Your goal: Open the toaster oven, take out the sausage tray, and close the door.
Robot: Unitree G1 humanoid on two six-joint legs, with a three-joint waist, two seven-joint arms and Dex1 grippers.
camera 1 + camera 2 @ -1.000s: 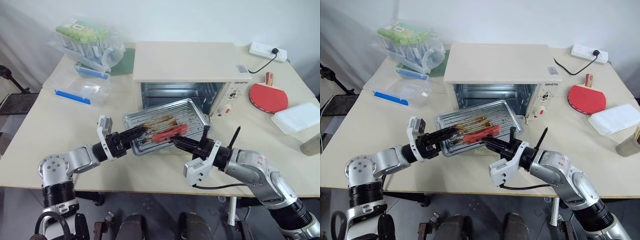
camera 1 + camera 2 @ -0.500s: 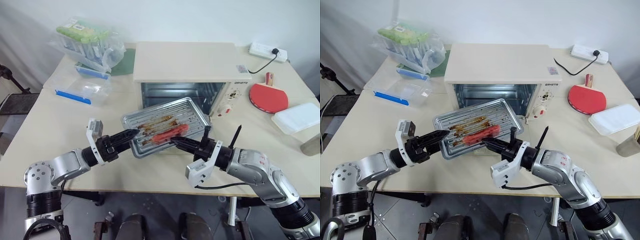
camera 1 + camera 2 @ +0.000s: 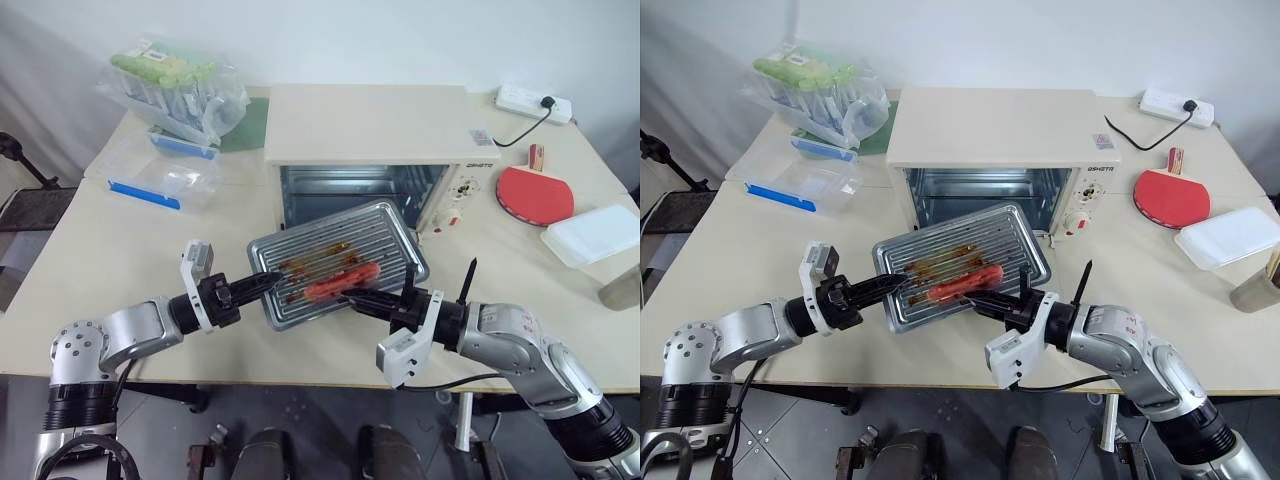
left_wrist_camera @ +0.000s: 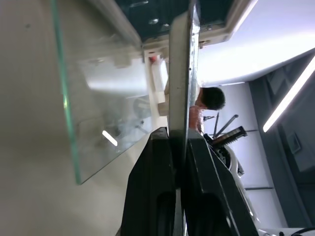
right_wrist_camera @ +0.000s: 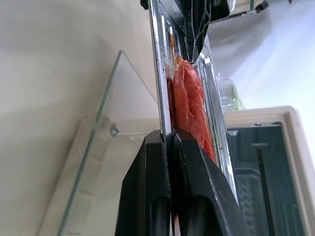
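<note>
The cream-white toaster oven [image 3: 370, 125] stands at the back of the table with its cavity open. Its glass door [image 5: 91, 152] lies folded down flat, mostly hidden under the sausage tray [image 3: 338, 262]. This silver tray is held in the air in front of the opening, tilted, with a red sausage [image 3: 340, 281] and browned pieces on its rack. My left gripper [image 3: 271, 279] is shut on the tray's left rim. At the tray's near rim, beside the sausage, my right gripper [image 3: 352, 296] is shut on the edge.
A red paddle [image 3: 535, 193], a white lidded box [image 3: 595, 233] and a power strip [image 3: 535, 103] lie to the right of the oven. Plastic bags [image 3: 170, 85] and a clear box [image 3: 165, 178] sit at the back left. A cup [image 3: 625, 288] stands at the right edge.
My left gripper drew back from the tray's left rim, came in again and closed on it. The tray shifted slightly toward me, still in the right gripper's hold.
</note>
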